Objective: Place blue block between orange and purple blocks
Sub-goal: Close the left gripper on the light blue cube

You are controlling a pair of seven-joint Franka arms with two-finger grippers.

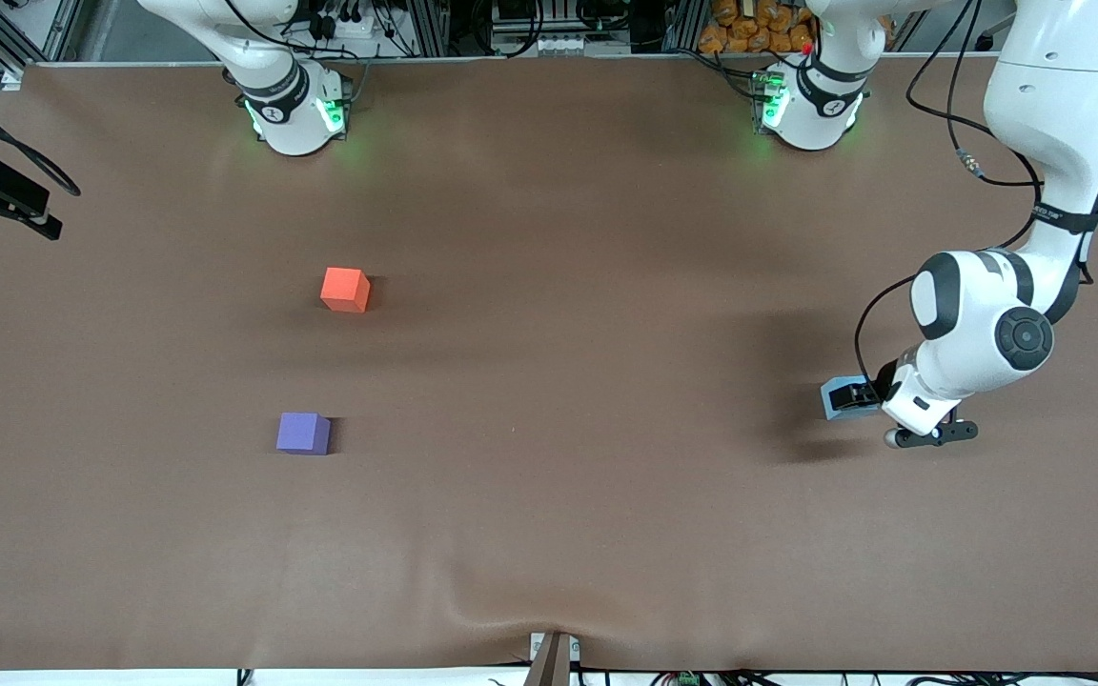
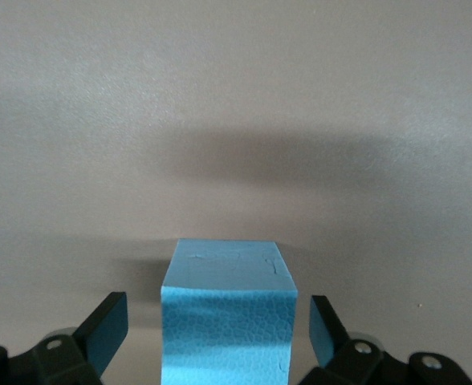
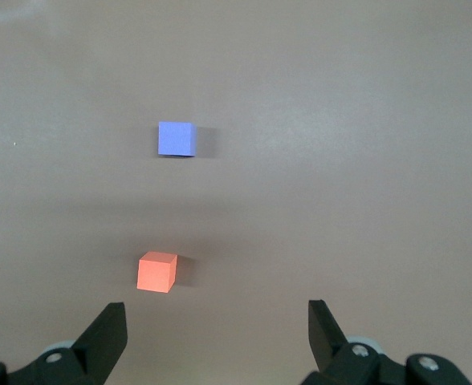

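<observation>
While the left claw (image 1: 846, 400) straddles the blue block (image 1: 835, 398) at the left arm's end of the desk (image 1: 568, 495), the orange block (image 1: 345, 289) and purple block (image 1: 303, 433) sit well apart from it toward the right arm's end.

Spread fingers (image 2: 107, 325) flank the pale, pebbly foam cube without touching it; whether it rests on the brown matte surface cannot be told, and the arm's white wrist hides part of it from the front. Nothing stands between the orange cube and the purple one, which lies nearer the front camera. At the frame's left edge, the right claw (image 3: 217, 330) hangs spread and empty over the desk, looking down on both plain matte cubes, and waits.
</observation>
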